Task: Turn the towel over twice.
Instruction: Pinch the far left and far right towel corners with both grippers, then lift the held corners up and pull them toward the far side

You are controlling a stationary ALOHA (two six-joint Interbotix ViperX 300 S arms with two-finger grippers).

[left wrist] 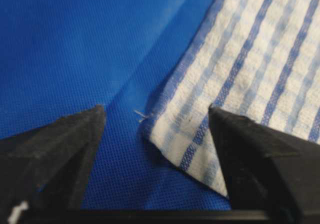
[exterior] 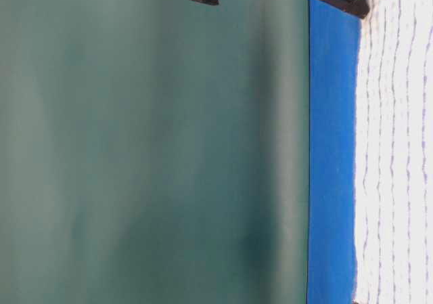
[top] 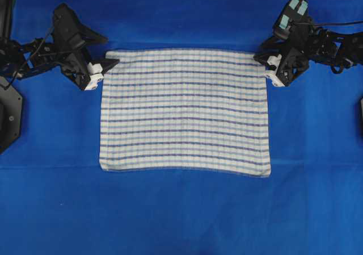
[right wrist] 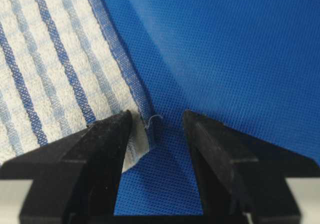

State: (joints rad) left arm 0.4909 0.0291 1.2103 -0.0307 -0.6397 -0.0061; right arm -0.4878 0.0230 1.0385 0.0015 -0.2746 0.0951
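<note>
straddling a far corner of the towel (left wrist: pixel 235 99), the left claw (left wrist: pixel 157 134) has its jaws apart: one tip over the bare blue table (left wrist: pixel 75 44), the other over the checked cloth, corner between them, nothing pinched yet. across at the right claw (right wrist: pixel 155 129), same story, jaws apart with the opposite far corner's hem sitting right in the gap, not clamped. out past both claws the towel lies flat and fully spread on the table, checked face up, no fold or lift anywhere. my read: this is the set-up for a flip, both corners lined up for a grab. whether this is the first or the second turn, i cannot tell; at least one turn remains.
</note>
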